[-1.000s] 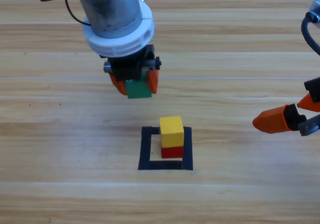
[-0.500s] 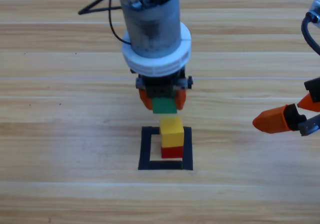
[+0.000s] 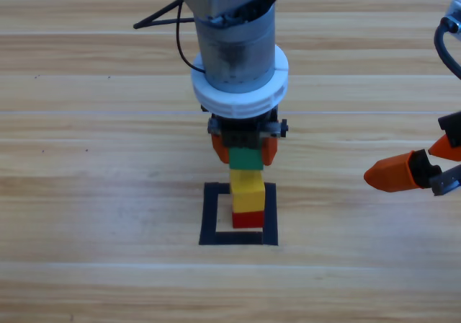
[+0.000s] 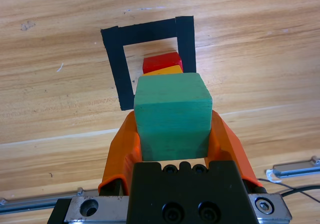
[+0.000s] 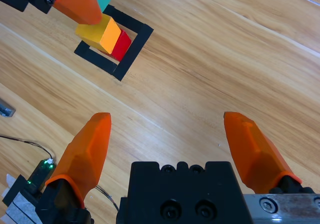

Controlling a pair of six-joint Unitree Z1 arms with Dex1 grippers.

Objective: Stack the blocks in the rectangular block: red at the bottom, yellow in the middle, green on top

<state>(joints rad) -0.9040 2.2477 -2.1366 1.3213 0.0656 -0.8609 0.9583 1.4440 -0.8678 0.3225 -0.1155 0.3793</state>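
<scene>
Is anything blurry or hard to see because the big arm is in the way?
High view: sharp, but the left arm hides most of the green cube. Left wrist view: the green cube fills the middle, covering most of the yellow cube. Right wrist view: clear, evenly lit, soft shadows.

My left arm [image 3: 234, 42]: grey cylinder, thin black cable trailing. Orange-jawed left gripper [image 4: 172, 139] and right gripper [image 5: 172, 149], black bodies, probably hex screws.

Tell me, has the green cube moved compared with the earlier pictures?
Yes. Held in the left gripper, the green cube went right and toward the tape rectangle, now just above the yellow cube.
</scene>
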